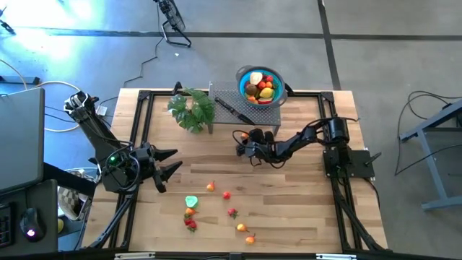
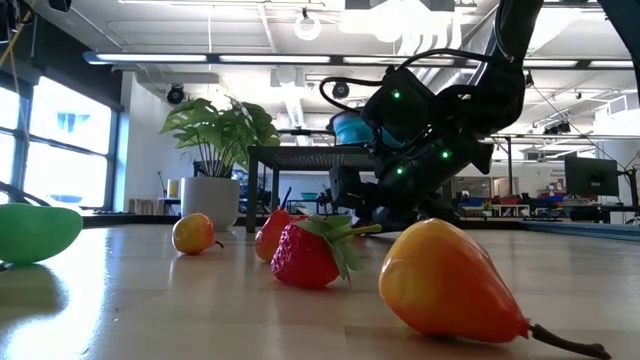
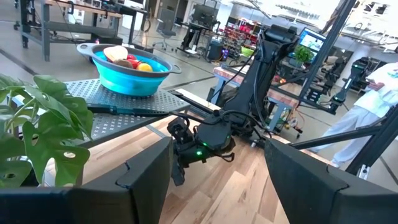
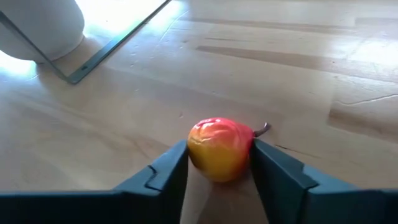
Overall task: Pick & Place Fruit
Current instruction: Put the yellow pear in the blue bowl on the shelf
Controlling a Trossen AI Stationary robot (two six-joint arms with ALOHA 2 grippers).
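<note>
On wooden counter [image 4: 112, 143], clamp right gripper [image 4: 219, 163] squarely on small red-and-yellow toy apple [image 4: 219, 148] before lifting; left gripper [image 1: 167, 172] apart, waiting.

My table [image 1: 303, 217] is pale wood planks inside a black frame [image 1: 141, 123]. At twelve o'clock sits a perforated grey stand [image 1: 229, 107], and a blue bowl [image 1: 254, 74] rests on its one-o'clock corner. A black-handled knife [image 1: 232, 110] lies slantwise across the stand. At eleven o'clock, just beside the stand, a leafy plant [image 1: 192, 108] grows from a white pot [image 2: 210, 200]. Beyond my table, at nine o'clock, a second desk holds a laptop [image 1: 18, 137] and a mouse [image 1: 29, 224]. Far behind, a person [image 3: 373, 102] in pale clothing stands among workbenches.
</note>
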